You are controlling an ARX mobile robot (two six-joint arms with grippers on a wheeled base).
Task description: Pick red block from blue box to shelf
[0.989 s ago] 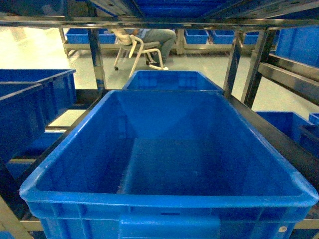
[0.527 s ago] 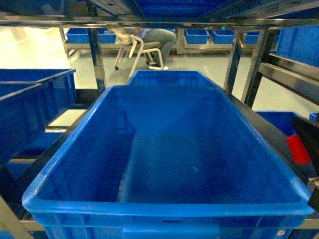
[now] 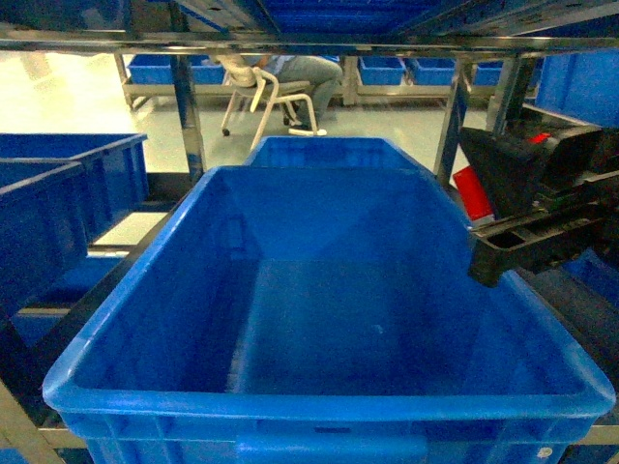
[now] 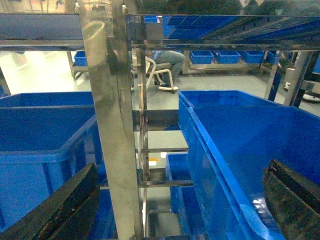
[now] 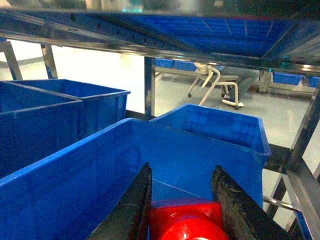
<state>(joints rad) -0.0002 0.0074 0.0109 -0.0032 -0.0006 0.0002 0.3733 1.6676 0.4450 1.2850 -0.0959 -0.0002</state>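
My right gripper point(image 3: 478, 215) hangs over the right rim of a big deep blue crate point(image 3: 319, 319) and is shut on the red block point(image 3: 472, 193). In the right wrist view the red block point(image 5: 186, 222) sits clamped between the two black fingers point(image 5: 135, 205), with the crate's inside below. The shelf point(image 3: 189, 106) shows as steel posts and rails around the crates. My left gripper point(image 4: 175, 200) is open wide beside a shelf post point(image 4: 107, 120), nothing between its fingers. It does not appear in the head view. The blue box is out of view.
A second deep blue crate point(image 3: 329, 153) stands behind the big one, and more crates point(image 3: 58, 193) fill the rack on the left. An upper tier point(image 3: 309, 41) runs close overhead. Beyond the rack a person sits on a white chair point(image 3: 271, 97).
The right gripper came into view at the right edge holding the red block, then rose and moved left above the crate's right rim.
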